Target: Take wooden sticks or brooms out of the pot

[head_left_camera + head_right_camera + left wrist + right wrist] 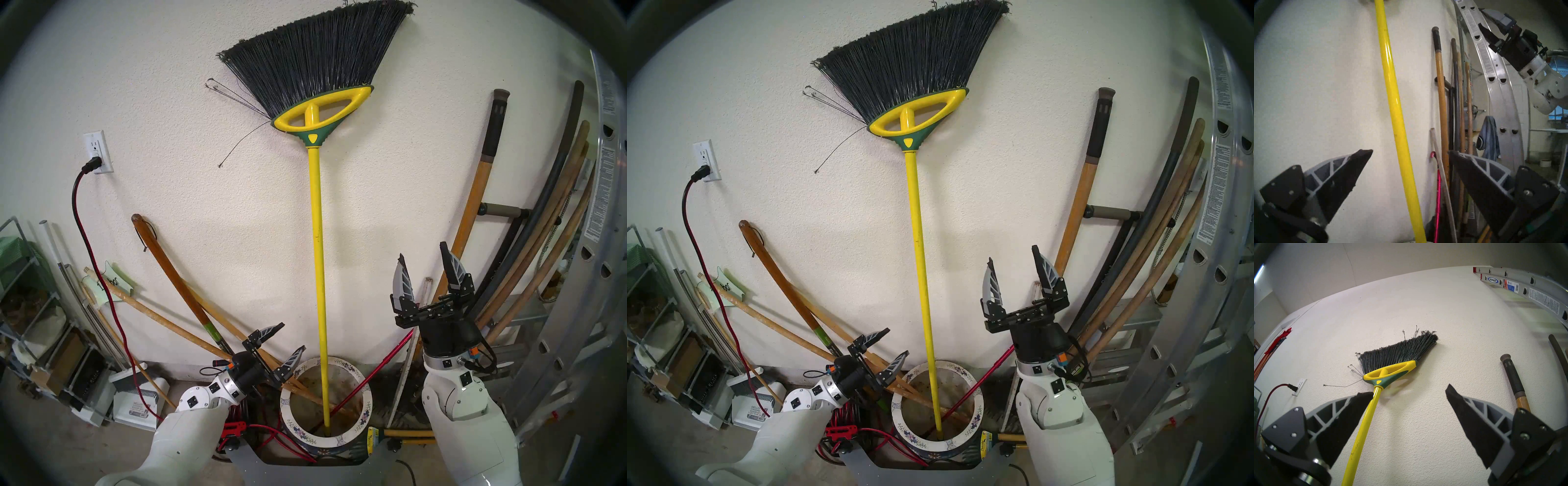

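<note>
One broom stood in the pot, its yellow pole nearly upright, bristles up against the wall. Two wooden poles leaned out of the pot to the left, and one thin red rod leaned out to the right. Outside the pot, at least five more handles rested against the wall on the right, beside one ladder. The left end effector hovered just left of the pot's rim, fingers apart, holding nothing, the yellow pole near. The right end effector was raised, pointing upward, fingers apart and empty.
</note>
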